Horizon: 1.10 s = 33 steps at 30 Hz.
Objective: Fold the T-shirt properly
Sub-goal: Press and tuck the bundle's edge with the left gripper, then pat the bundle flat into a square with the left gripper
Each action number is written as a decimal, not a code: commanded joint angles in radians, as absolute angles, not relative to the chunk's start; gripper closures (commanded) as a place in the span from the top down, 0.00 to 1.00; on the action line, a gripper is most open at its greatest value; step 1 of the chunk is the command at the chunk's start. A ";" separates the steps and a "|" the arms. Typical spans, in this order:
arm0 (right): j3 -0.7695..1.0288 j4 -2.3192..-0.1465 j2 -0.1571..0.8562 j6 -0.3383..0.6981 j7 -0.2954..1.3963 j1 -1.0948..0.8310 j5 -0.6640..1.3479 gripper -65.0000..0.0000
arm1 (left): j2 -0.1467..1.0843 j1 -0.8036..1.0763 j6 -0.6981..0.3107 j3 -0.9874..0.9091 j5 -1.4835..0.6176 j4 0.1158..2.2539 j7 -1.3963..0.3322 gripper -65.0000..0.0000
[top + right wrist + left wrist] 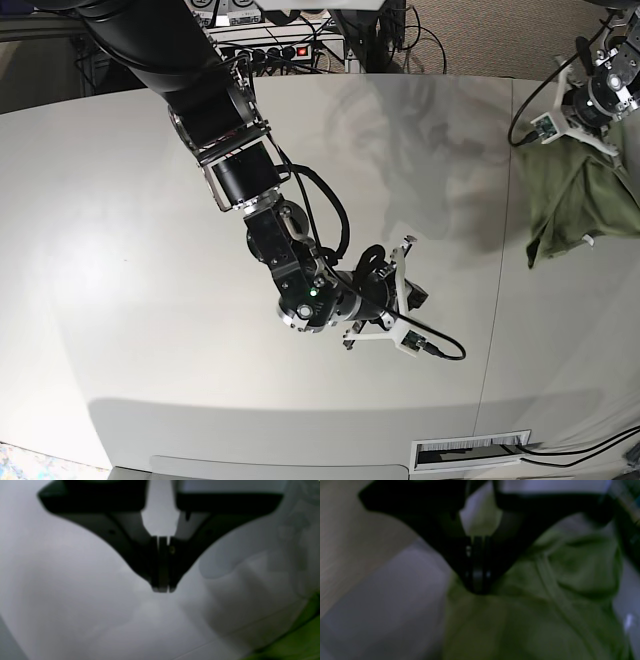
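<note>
The olive-green T-shirt (pixel 575 200) lies bunched at the table's far right edge, its small white tag (pixel 588 240) showing. In the left wrist view the T-shirt (pixel 532 620) fills the lower right, and its folds fan out from my left gripper (pixel 478 590), which is shut with its tips pinching the cloth's edge. In the base view that left gripper (pixel 572 150) sits at the top of the bunch. My right gripper (pixel 418 295) is shut and empty over the bare table near the middle. The right wrist view shows the right gripper (pixel 162 590) with only a corner of the T-shirt (pixel 300 640) at lower right.
The white table (pixel 150 250) has a seam (pixel 500 250) running front to back just left of the shirt. A power strip and cables (pixel 285 48) lie beyond the back edge. A vent grille (pixel 470 450) sits below the front edge.
</note>
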<state>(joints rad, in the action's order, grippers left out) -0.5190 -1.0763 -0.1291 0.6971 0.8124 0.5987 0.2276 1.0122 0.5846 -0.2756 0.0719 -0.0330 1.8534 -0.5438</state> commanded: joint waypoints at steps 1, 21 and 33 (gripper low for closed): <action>-0.515 -1.096 -0.138 0.698 0.788 0.634 0.242 0.00 | 1.035 0.585 -0.249 0.068 -0.037 1.889 -0.537 0.00; -0.515 -1.096 -0.138 0.698 0.797 0.634 0.242 0.00 | 1.036 0.584 0.115 0.068 0.209 1.972 -0.646 0.00; -0.515 -1.096 -0.138 0.698 0.810 0.631 0.242 0.00 | 0.924 0.513 0.187 -0.208 -0.012 1.651 -0.518 0.00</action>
